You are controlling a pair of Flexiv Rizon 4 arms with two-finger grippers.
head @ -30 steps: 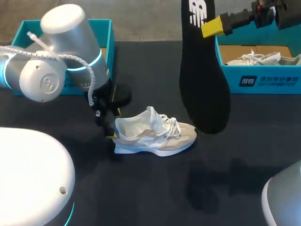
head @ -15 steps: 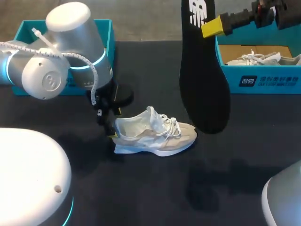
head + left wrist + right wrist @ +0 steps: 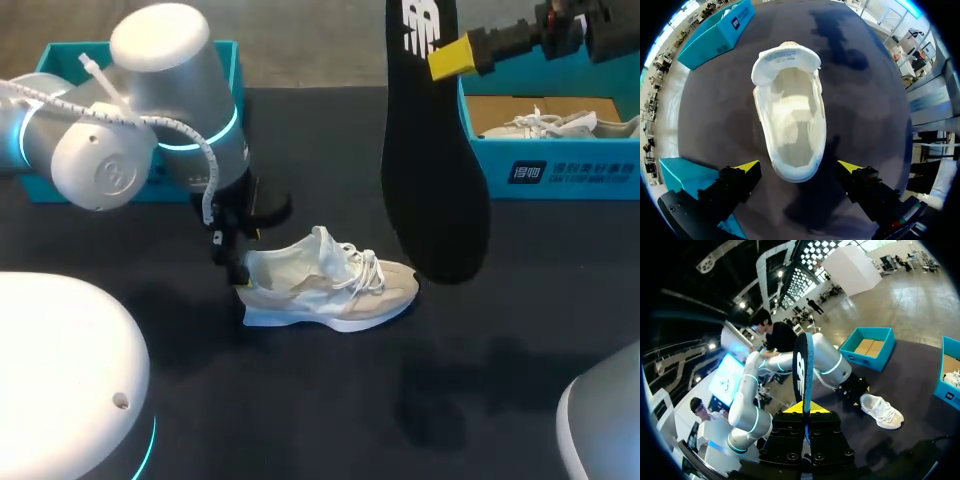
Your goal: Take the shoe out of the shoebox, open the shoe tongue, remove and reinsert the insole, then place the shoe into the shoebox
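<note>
Insole (image 3: 432, 150) is out, hanging from my right gripper (image 3: 805, 409), whose fingers clamp its heel end. Shoe (image 3: 330, 282) lies on table (image 3: 300, 400), heel between my left gripper's (image 3: 797, 167) spread fingers, which I judge not touching. Next: lower insole toe-first into shoe opening.

insole (image 3: 430, 150): white logo | shoebox (image 3: 490, 170): black label, "得物" | tongue label (image 3: 785, 56): unreadable

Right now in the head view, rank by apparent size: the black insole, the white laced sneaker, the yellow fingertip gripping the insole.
1. black insole, held nearer the camera
2. white laced sneaker
3. yellow fingertip
</note>
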